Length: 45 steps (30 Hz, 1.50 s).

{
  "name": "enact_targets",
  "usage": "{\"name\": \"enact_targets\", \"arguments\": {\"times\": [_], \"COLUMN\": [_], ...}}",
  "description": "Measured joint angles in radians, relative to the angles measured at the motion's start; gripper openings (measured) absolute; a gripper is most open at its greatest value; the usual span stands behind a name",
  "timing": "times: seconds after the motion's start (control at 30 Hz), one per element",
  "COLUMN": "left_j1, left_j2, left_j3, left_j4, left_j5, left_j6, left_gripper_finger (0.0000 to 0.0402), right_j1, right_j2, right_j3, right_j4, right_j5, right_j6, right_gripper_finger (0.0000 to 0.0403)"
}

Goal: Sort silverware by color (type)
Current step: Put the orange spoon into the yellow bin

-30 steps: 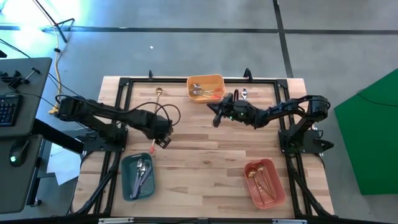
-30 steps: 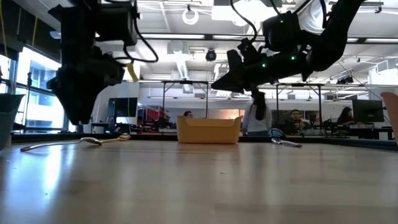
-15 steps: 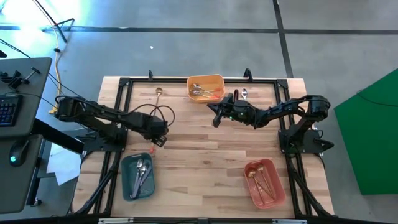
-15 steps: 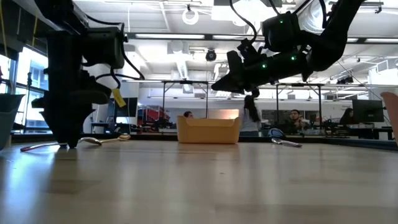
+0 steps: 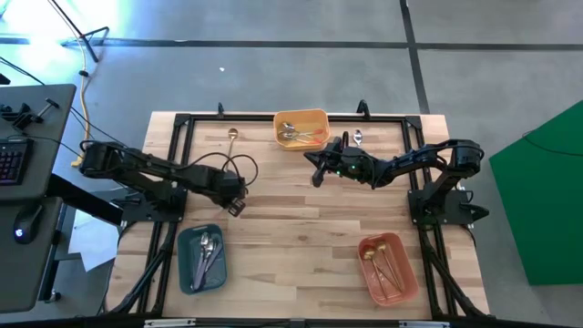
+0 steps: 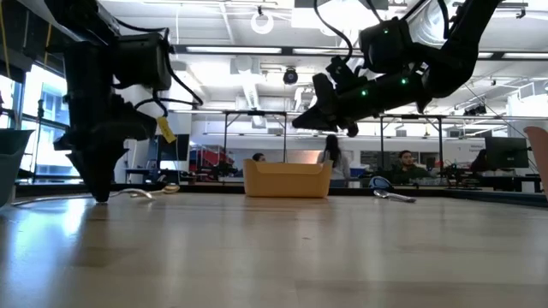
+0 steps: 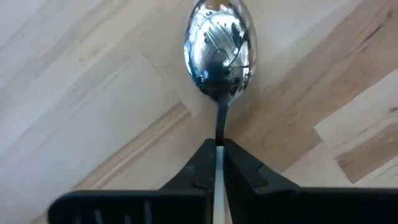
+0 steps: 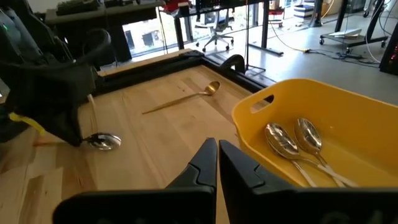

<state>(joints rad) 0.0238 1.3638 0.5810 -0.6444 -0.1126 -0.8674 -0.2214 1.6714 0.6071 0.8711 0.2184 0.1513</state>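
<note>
The left claw (image 5: pixel 234 208) is down at the worktop (image 5: pixel 301 228), its fingers (image 7: pixel 202 168) pinched tight on the neck of a spoon (image 7: pixel 219 46) just behind the shiny silver bowl. The bowl lies on the wood, pointing away from the claw; the handle is hidden between the fingers, so its colour cannot be told for sure. In the right wrist view the same spoon shows beside the left arm, bowl touching the wood.

The right claw (image 5: pixel 316 172) hangs above the worktop just in front of the yellow tray (image 5: pixel 301 128), fingers (image 8: pixel 202 163) closed together with nothing between them.

The yellow tray sits at the far edge, middle, and holds at least two spoons (image 8: pixel 292 144) with silver bowls. A gold spoon (image 5: pixel 232 137) lies alone on the wood at the far edge, left of that tray. Another spoon (image 5: pixel 358 138) lies just right of the tray. The teal tray (image 5: pixel 201 258) at the near left holds a few silver-bowled spoons (image 5: pixel 208 253). The pink tray (image 5: pixel 386 267) at the near right holds what look like gold ones (image 5: pixel 381 263).

People sit at desks in the room beyond the worktop in the low view.
</note>
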Motion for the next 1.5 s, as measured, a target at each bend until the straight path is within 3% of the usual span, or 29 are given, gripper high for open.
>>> {"name": "enact_targets", "arguments": {"times": [0.17, 0.47, 0.8, 1.0, 1.23, 1.33, 1.5], "left_j1": [-0.021, -0.023, 0.049, 0.137, 0.262, 0.305, 0.319], "left_j2": [-0.075, -0.134, -0.135, -0.135, -0.13, -0.119, -0.1], "left_j3": [0.001, 0.001, -0.192, -0.282, -0.292, -0.292, -0.292], "left_j4": [0.063, 0.387, 1.023, 1.343, 1.587, 1.644, 1.703], "left_j5": [-0.013, -0.072, -0.048, -0.008, 0.151, 0.256, 0.319], "left_j6": [-0.018, 0.063, 0.221, 0.356, 0.504, 0.51, 0.516], "left_gripper_finger": [0.0006, 0.0002, 0.0001, 0.0001, 0.0001, 0.0001, 0.0001], "right_j1": [-0.003, -0.01, -0.006, 0.032, 0.124, 0.16, 0.179], "right_j2": [0.0, 0.0, -0.011, -0.011, -0.009, -0.008, -0.008], "right_j3": [0.0, 0.0, 0.0, 0.0, 0.076, 0.117, 0.202], "right_j4": [-0.04, -0.081, -0.112, -0.104, -0.104, -0.105, -0.141], "right_j5": [-0.002, -0.014, -0.166, -0.23, -0.201, -0.196, -0.113], "right_j6": [-0.014, -0.022, -0.047, 0.05, 0.094, 0.076, 0.05], "right_gripper_finger": [0.0, 0.0, 0.0, 0.0004, 0.0061, 0.01, 0.0163]}}
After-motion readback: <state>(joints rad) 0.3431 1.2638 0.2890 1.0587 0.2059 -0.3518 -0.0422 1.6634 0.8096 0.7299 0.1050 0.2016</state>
